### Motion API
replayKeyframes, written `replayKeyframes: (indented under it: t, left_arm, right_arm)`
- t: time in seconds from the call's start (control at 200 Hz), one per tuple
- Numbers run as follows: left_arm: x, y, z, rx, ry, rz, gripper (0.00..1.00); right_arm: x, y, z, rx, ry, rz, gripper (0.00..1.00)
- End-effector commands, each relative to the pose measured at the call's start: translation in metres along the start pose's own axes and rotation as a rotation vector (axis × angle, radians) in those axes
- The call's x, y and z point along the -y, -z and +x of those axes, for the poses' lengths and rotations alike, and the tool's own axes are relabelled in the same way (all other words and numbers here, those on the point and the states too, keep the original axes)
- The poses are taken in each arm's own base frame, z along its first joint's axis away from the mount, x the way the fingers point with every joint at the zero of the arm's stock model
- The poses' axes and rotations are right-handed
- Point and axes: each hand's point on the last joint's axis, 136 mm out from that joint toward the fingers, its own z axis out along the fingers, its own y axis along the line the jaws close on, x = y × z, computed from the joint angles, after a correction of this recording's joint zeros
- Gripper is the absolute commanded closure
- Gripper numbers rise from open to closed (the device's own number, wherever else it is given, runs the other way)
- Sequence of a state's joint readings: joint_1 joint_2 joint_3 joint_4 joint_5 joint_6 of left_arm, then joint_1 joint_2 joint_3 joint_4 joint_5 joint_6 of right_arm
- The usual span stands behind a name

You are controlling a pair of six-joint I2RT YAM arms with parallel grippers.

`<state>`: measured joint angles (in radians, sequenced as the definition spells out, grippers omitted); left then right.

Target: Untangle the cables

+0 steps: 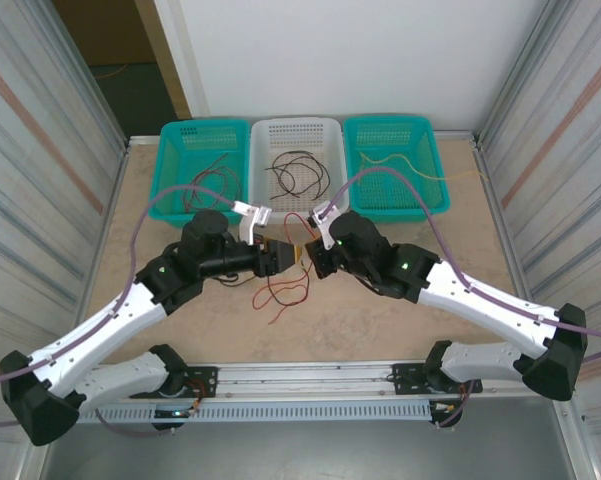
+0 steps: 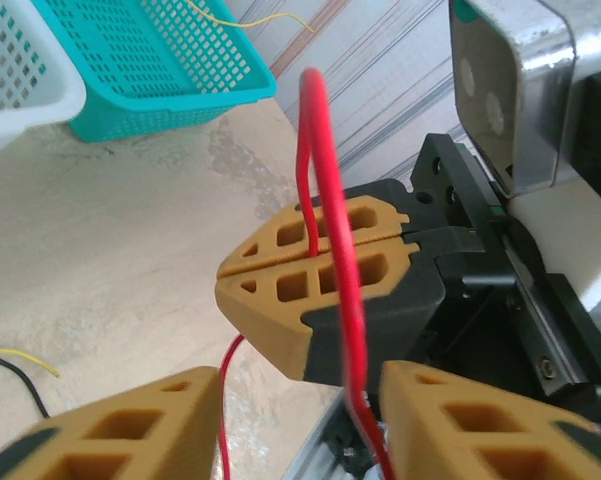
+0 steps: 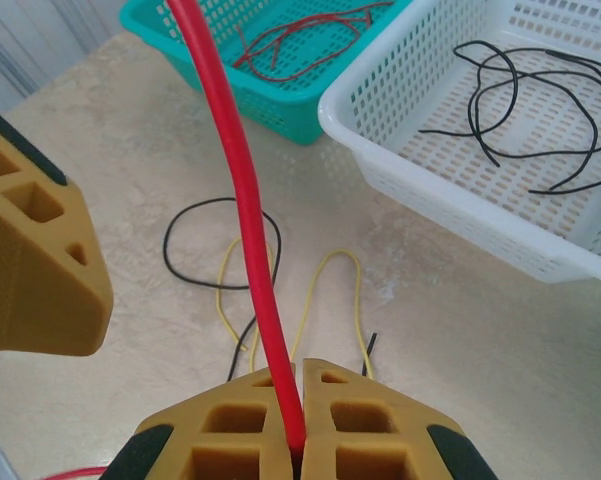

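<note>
A red cable (image 3: pixel 242 180) rises from my right gripper (image 3: pixel 302 368), which is shut on it high above the table. In the left wrist view the same red cable (image 2: pixel 325 180) arches over the right gripper (image 2: pixel 230 272) and drops between my left gripper's (image 2: pixel 300 410) fingers (image 2: pixel 120 430), which stand apart; it passes close to the right-hand one. Both grippers meet at mid-table, left gripper (image 1: pixel 280 258) facing right gripper (image 1: pixel 313 258), with the red cable's (image 1: pixel 288 290) loops lying below them. A black cable (image 3: pixel 220 205) and a yellow cable (image 3: pixel 330 270) lie crossed on the table beneath.
Three baskets line the far edge: a left teal basket (image 1: pixel 180 140) holding red cables, a white basket (image 1: pixel 298 128) holding black ones, and a right teal basket (image 1: pixel 392 128) holding yellow ones. Corrugated walls close both sides. Lavender arm cables arch over the table.
</note>
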<state>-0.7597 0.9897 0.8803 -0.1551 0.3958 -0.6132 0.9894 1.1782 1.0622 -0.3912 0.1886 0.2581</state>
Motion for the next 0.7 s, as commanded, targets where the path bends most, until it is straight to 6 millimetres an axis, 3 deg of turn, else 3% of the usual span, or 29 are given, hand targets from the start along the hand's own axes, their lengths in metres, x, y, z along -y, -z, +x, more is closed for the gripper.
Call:
replayKeyframes:
  t: [0.0,0.095,0.266,0.406,0.586,0.696]
  left_arm:
    - [0.009,0.004,-0.015,0.065,-0.051,0.016,0.74]
    - [-0.004,0.010,-0.016,0.068,-0.057,-0.077,1.00]
    - [-0.037,0.026,-0.008,0.047,-0.095,-0.277,1.00]
    - [-0.073,0.058,-0.011,0.070,-0.120,-0.536,1.00]
    - [-0.058,0.080,-0.027,0.122,-0.217,-0.526,1.00]
    - [-0.046,0.087,-0.028,0.068,-0.312,-0.512,1.00]
  right_arm:
    - [0.003,0.000,0.000,-0.001,-0.015,0.029,1.00]
    - [0.009,0.002,0.001,0.004,-0.017,0.053,1.00]
    - [0.020,0.008,-0.002,0.012,-0.031,0.077,1.00]
    - [0.030,0.013,0.000,0.005,-0.033,0.096,1.00]
    - [0.028,0.007,0.019,-0.086,0.054,0.100,1.00]
    - [0.043,0.003,0.029,-0.136,0.103,0.207,1.00]
